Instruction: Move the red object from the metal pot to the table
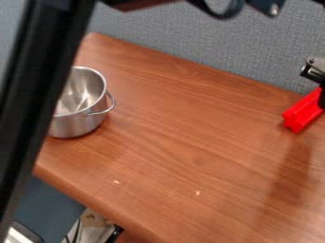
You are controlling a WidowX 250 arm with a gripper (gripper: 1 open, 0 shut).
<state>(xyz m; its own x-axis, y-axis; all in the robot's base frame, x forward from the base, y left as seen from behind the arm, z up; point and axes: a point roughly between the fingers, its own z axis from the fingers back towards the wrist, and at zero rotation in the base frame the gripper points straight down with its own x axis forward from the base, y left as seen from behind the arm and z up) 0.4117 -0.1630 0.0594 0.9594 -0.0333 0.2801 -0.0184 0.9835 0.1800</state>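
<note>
A reddish-brown wooden table (191,142) fills the view. The metal pot (79,102) sits near the table's left corner, half hidden by a dark arm segment (38,114) crossing in front. The red object (303,110) lies on the table, far right of the pot. The black gripper (314,74) is just above the red object, its fingers closed and holding nothing.

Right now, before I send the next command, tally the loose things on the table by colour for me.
Red: 1, the red object, lying on the table near its right edge.
Silver: 1, the metal pot, partly hidden behind the arm in the foreground; nothing red shows in the part of it that is visible.
Total: 2
</note>
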